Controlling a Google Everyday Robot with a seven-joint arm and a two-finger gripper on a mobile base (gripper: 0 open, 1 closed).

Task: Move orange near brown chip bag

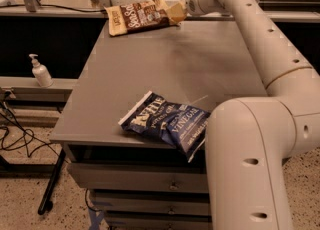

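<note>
The brown chip bag (pixel 137 17) lies flat at the far left corner of the grey table (pixel 165 69), with white lettering and a yellowish left end. My gripper (pixel 177 13) is at the far edge of the table, right against the bag's right end. The orange may be at the gripper's tip, but I cannot tell.
A dark blue chip bag (pixel 167 124) lies near the table's front edge. My white arm (pixel 250 164) fills the right foreground and reaches along the table's right side. A white pump bottle (pixel 40 71) stands on a low shelf to the left. Drawers sit under the table.
</note>
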